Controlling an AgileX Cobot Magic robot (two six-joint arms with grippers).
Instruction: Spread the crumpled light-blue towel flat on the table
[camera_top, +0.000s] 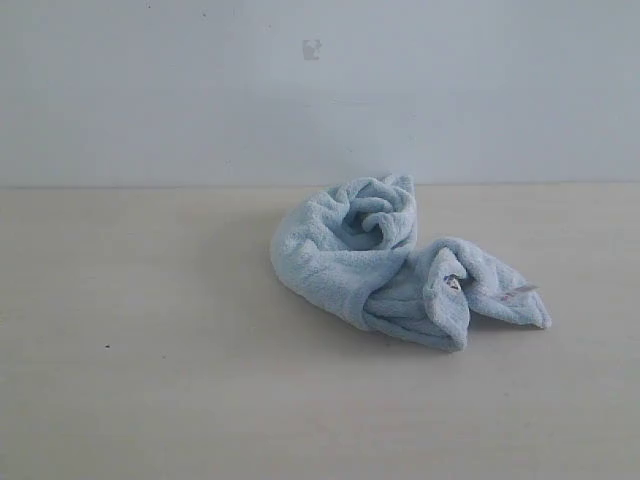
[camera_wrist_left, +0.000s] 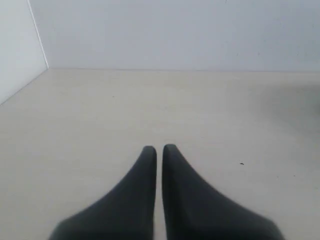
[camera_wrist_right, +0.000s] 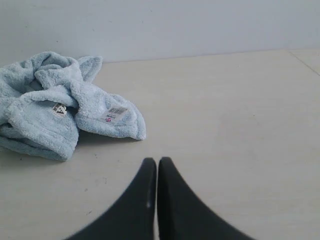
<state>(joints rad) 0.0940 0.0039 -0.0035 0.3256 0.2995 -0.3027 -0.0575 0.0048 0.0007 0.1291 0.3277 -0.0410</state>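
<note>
The light-blue towel (camera_top: 385, 262) lies crumpled in a curled heap on the beige table (camera_top: 150, 380), right of centre and toward the back. The right wrist view shows the same towel (camera_wrist_right: 55, 107) with a white tag (camera_wrist_right: 116, 114) on one folded corner. My right gripper (camera_wrist_right: 157, 160) is shut with nothing in it, hovering over bare table a short way from that corner. Over bare tabletop (camera_wrist_left: 150, 100), my left gripper (camera_wrist_left: 159, 147) is shut and holds nothing; the towel is out of its view. Neither gripper appears in the exterior view.
A grey-white wall (camera_top: 320, 90) runs along the table's far edge. A second wall (camera_wrist_left: 17, 45) meets it at a corner in the left wrist view. A small dark speck (camera_top: 107, 346) lies on the table's left part.
</note>
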